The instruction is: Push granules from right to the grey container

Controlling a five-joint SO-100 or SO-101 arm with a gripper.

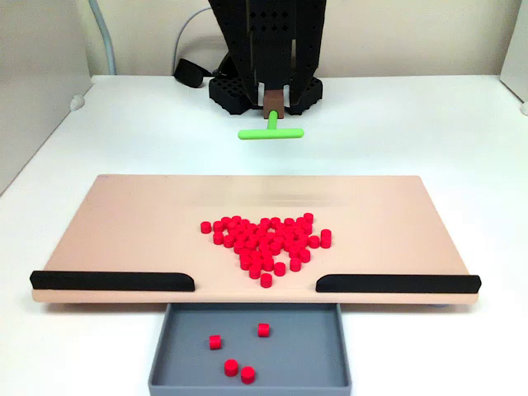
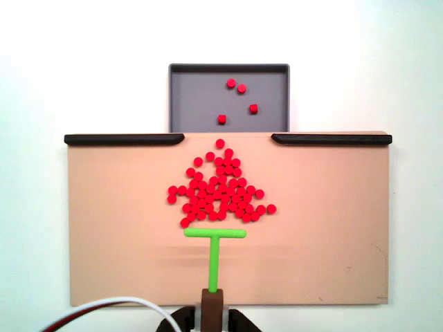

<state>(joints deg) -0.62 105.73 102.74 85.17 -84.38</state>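
A pile of red granules lies in a rough triangle in the middle of the tan board. Several more granules rest inside the grey container, which sits against the board's edge at the gap between two black strips. My gripper is shut on the brown handle of the green T-shaped stick. The stick's crossbar hovers just behind the pile, on the side away from the container, and looks raised off the board.
Two black edge strips line the board's container side, left and right of the gap. The arm's black base stands behind the board. A white cable runs near the base. White table surrounds everything.
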